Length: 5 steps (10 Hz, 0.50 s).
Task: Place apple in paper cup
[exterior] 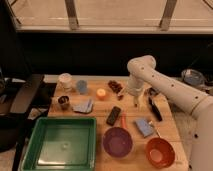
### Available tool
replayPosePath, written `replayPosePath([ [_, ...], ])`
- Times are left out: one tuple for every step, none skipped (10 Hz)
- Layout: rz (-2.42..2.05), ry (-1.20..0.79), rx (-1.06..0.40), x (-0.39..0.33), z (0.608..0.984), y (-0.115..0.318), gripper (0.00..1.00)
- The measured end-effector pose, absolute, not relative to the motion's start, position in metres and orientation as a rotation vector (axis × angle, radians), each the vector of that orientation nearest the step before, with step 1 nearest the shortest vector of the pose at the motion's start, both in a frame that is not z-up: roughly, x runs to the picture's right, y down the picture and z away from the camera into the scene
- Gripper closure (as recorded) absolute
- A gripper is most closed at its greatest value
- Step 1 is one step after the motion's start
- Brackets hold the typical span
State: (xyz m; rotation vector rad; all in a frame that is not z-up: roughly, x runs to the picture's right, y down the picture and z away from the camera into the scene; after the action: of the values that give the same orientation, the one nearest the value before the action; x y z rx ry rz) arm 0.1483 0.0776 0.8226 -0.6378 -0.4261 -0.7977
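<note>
Gripper [135, 99]: fingers apart, empty, pointing down over the table [167, 127].
Apple [101, 93]: near, to the gripper's left in view, untouched.
Paper cup [65, 81]: farther left, beyond apple.

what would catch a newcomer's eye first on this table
The big white robot arm reaching in from the right stands out most, with its open gripper hanging over the back of the wooden table, to the right of the small orange apple. Next is the large green tray at the front left, with a purple bowl and an orange-red bowl to its right.
</note>
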Motion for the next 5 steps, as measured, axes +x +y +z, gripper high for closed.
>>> replayPosePath([
  [-0.8,-0.427,-0.637,0.1467,0.8228,0.0772,0.2],
  [-0.8,-0.429,-0.635,0.1456,0.8233,0.0768,0.2],
  [-0.797,-0.427,-0.636,0.148,0.8229,0.0774,0.2],
  [-0.801,-0.426,-0.632,0.1464,0.8235,0.077,0.2],
  [-0.816,-0.429,-0.606,0.1413,0.8232,0.0721,0.2],
])
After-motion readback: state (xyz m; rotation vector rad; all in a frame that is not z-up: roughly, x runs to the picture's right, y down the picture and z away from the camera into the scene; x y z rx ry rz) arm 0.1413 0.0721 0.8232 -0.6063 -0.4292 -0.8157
